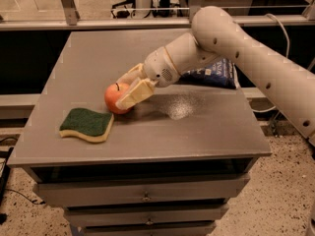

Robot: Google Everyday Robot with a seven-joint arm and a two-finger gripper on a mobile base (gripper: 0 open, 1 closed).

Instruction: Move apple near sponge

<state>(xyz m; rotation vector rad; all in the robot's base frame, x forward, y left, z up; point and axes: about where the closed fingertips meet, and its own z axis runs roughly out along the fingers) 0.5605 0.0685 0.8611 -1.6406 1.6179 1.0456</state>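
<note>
gripper (121,93) opening around the apple (112,99), one finger in front of it, one behind. apple located toward the front-left corner of the desk (206,132), just beside the sponge (87,124), which lies nearer the front edge.

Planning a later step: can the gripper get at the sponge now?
Probably not to grasp it: the gripper is still around the apple. Otherwise the way looks free: the sponge lies close by, uncovered, at the front left of the table.
</note>
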